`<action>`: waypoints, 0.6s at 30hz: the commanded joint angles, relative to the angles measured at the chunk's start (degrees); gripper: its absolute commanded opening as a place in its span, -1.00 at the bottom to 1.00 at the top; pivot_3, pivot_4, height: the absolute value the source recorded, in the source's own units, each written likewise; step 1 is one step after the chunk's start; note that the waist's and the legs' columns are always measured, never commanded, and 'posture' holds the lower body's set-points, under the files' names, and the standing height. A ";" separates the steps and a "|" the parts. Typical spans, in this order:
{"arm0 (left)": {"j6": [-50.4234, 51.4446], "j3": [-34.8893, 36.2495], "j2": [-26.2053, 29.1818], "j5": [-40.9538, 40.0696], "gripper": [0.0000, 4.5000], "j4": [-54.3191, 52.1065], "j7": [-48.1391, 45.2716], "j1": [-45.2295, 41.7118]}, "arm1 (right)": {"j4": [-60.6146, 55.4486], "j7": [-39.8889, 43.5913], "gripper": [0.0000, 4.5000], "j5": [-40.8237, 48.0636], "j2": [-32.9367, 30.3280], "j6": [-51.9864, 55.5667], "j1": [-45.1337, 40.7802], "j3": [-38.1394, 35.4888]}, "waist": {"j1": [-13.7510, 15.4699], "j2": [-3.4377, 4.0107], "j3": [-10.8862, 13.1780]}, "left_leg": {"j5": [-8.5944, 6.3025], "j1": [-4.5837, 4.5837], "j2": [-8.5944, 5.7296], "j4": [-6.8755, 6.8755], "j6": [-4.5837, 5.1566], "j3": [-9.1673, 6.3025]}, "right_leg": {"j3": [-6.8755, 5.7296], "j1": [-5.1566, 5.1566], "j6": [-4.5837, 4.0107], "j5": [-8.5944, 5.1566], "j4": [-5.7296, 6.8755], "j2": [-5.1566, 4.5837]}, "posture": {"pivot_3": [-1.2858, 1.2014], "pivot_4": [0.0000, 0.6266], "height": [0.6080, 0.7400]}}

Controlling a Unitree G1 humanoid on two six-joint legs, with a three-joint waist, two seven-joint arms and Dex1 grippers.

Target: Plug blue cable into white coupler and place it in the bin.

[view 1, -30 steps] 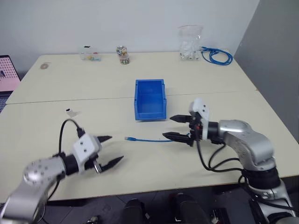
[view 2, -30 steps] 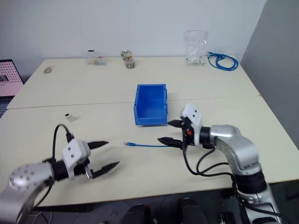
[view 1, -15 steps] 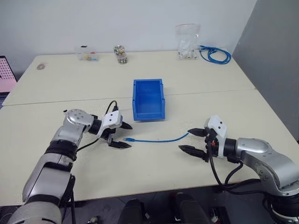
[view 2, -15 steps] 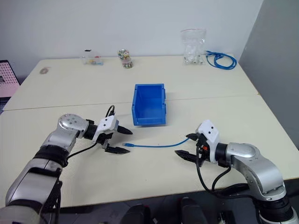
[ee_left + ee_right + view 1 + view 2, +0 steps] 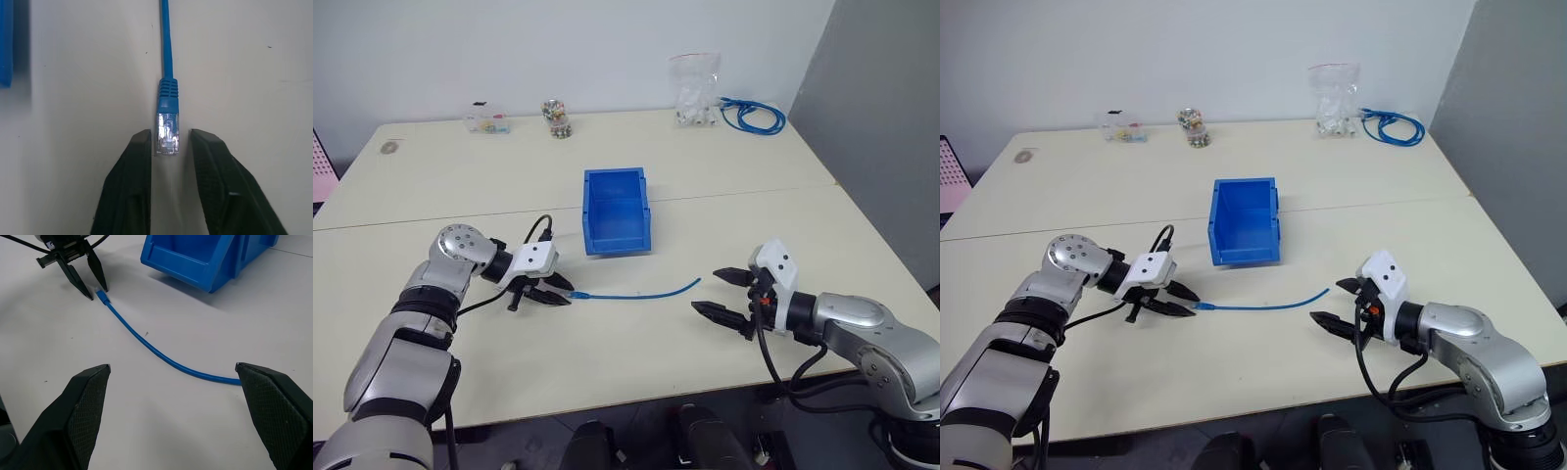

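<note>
The blue cable (image 5: 636, 291) lies on the table in front of the bin (image 5: 617, 243), its far end curving up toward my right gripper. My left gripper (image 5: 563, 294) sits low at the cable's left end. Its fingertips (image 5: 144, 142) stand close on either side of the clear plug (image 5: 167, 132), with a thin strip of table showing on each side. My right gripper (image 5: 705, 290) hovers wide open just past the cable's other end, holding nothing. The white coupler is out of view.
Along the table's far edge stand a clear bag of white parts (image 5: 693, 90), a coiled blue cable bundle (image 5: 751, 114), a small jar (image 5: 552, 117) and a small clear box (image 5: 486, 119). A seam (image 5: 734, 192) runs across the table behind the bin.
My left gripper came forward to the cable's plug and its fingers drew in from wide apart to a narrow gap. My right gripper backed off the cable's other end, which now curves. The camera shifted.
</note>
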 commanded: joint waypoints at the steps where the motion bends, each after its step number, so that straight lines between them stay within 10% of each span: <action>1: 2.35 -3.27 0.25 0.80 -0.83 0.74 -1.23 3.33 | 0.46 -0.53 0.93 0.35 0.04 -1.60 -1.80 0.19 | 0.03 0.01 -0.01 | 0.00 0.00 0.00 0.00 0.00 0.01 | 0.00 0.00 0.00 0.00 0.00 0.00 | 0.03 -0.52 1.00; 11: 74.02 13.73 -1.71 -39.05 -0.90 -57.89 14.36 17.52 | -3.77 -1.63 0.93 29.10 3.29 14.41 1.80 -9.54 | 0.65 -0.18 0.10 | 0.01 -0.60 0.22 0.15 -0.02 -0.74 | -0.12 -0.29 0.02 -0.01 -0.07 -0.39 | 0.03 -0.52 1.00; 18: 94.03 27.26 -16.06 -63.67 -0.90 -73.01 43.96 23.99 | 4.14 -15.80 0.93 54.91 6.30 15.91 0.56 -9.79 | 1.18 -0.17 0.09 | 0.01 -0.11 0.03 0.20 -0.01 -0.85 | -0.14 0.12 0.15 0.02 -0.07 -0.48 | 0.03 -0.52 1.00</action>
